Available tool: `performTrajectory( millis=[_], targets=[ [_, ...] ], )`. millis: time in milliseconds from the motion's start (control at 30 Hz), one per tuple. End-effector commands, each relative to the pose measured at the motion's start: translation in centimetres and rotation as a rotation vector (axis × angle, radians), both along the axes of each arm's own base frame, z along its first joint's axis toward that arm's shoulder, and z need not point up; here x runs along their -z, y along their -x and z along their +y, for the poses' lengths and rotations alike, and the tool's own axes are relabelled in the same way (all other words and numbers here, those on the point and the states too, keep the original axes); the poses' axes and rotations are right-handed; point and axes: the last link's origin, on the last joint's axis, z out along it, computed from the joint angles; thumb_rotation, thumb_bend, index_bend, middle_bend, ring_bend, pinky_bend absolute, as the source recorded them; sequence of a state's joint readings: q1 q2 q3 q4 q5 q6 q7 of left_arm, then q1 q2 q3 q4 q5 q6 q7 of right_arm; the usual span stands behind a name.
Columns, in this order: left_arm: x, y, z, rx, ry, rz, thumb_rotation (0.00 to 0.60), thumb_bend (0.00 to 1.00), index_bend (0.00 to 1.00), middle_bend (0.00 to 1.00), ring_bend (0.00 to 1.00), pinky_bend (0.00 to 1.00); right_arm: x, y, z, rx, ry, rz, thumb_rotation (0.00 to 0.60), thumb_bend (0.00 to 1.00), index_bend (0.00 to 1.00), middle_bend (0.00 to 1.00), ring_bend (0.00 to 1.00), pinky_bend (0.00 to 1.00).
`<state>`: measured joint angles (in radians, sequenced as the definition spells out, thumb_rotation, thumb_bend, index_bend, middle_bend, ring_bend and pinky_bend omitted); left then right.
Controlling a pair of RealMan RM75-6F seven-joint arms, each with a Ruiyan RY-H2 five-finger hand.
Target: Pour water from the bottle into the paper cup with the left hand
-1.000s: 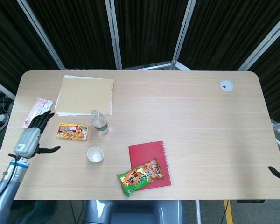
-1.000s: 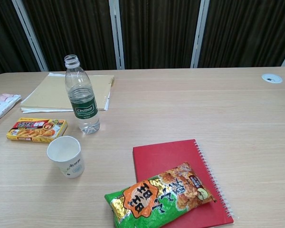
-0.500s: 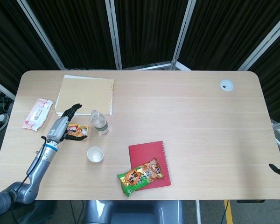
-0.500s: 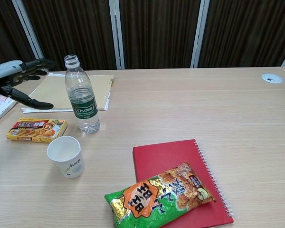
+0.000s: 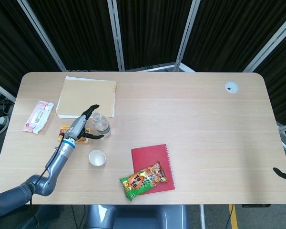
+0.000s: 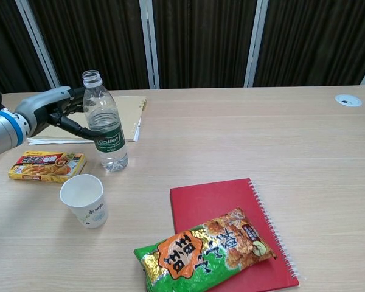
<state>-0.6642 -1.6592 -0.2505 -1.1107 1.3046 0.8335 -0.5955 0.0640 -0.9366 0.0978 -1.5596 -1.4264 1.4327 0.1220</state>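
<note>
The clear uncapped water bottle (image 6: 104,125) with a green label stands upright on the table, left of centre; the head view shows the same bottle (image 5: 102,125). A white paper cup (image 6: 84,199) stands upright just in front of it, also seen from above as the cup (image 5: 97,158). My left hand (image 6: 53,109) is at the bottle's left side with fingers spread, thumb reaching in front of the label and other fingers behind the neck, not closed on it. From above the left hand (image 5: 84,126) lies beside the bottle. Only a dark tip of my right hand (image 5: 281,173) shows at the table's right edge.
A yellow curry box (image 6: 47,166) lies under my left forearm. A beige folder (image 6: 73,121) lies behind the bottle, a pink pack (image 5: 38,116) at far left. A red notebook (image 6: 231,219) with a green snack bag (image 6: 201,252) sits front centre.
My left hand has swept in from the table's left edge toward the right, over the curry box, and now reaches around the bottle. Bottle and cup have not moved.
</note>
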Motion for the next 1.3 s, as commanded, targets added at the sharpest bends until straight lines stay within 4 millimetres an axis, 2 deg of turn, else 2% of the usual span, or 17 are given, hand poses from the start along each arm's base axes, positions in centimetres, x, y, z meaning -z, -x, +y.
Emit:
performTrajectory(
  millis=[33,333,533,633,800,967,1133,1300],
  targets=[
    [0.5,-0.2,0.4,0.000,0.013,0.002,0.600,0.00,0.00,0.00,0.00,0.00,0.0,0.0,-0.1,0.001,0.000,0.002,0.600,0.00,0.00,0.00,0.00,0.00],
    [2.6,-0.5,1.7,-0.025,0.044,-0.030,0.600,0.00,0.00,0.00,0.00,0.00,0.1,0.0,-0.3,0.007,0.011,0.021,0.600,0.00,0.00,0.00,0.00,0.00],
    [3.8,-1.0,2.1,-0.035,0.083,-0.044,0.600,0.04,0.02,0.00,0.00,0.01,-0.1,0.3,-0.4,0.020,0.022,0.021,0.600,0.00,0.00,0.00,0.00,0.00],
    [4.1,-1.3,2.3,-0.033,0.094,-0.049,0.600,0.14,0.14,0.07,0.02,0.06,-0.1,0.4,-0.5,0.027,0.025,0.028,0.600,0.00,0.00,0.00,0.00,0.00],
    [4.5,-2.1,2.4,-0.053,0.102,-0.110,0.600,0.45,0.36,0.28,0.17,0.18,-0.2,0.7,-0.5,0.037,0.024,0.025,0.600,0.00,0.00,0.00,0.00,0.00],
    [4.5,-2.6,2.4,-0.075,0.132,-0.157,0.600,0.63,0.56,0.45,0.31,0.31,-0.4,1.0,-0.7,0.044,0.027,0.015,0.600,0.00,0.00,0.00,0.00,0.00],
    [4.4,-3.0,2.4,-0.083,0.134,-0.197,0.600,0.66,0.61,0.50,0.35,0.36,-0.5,1.1,-0.6,0.044,0.030,0.014,0.600,0.00,0.00,0.00,0.00,0.00],
    [3.0,-4.0,2.6,-0.058,0.100,-0.255,0.600,0.66,0.61,0.50,0.36,0.36,-0.5,1.0,-0.6,0.041,0.027,0.015,0.600,0.00,0.00,0.00,0.00,0.00]
  ],
)
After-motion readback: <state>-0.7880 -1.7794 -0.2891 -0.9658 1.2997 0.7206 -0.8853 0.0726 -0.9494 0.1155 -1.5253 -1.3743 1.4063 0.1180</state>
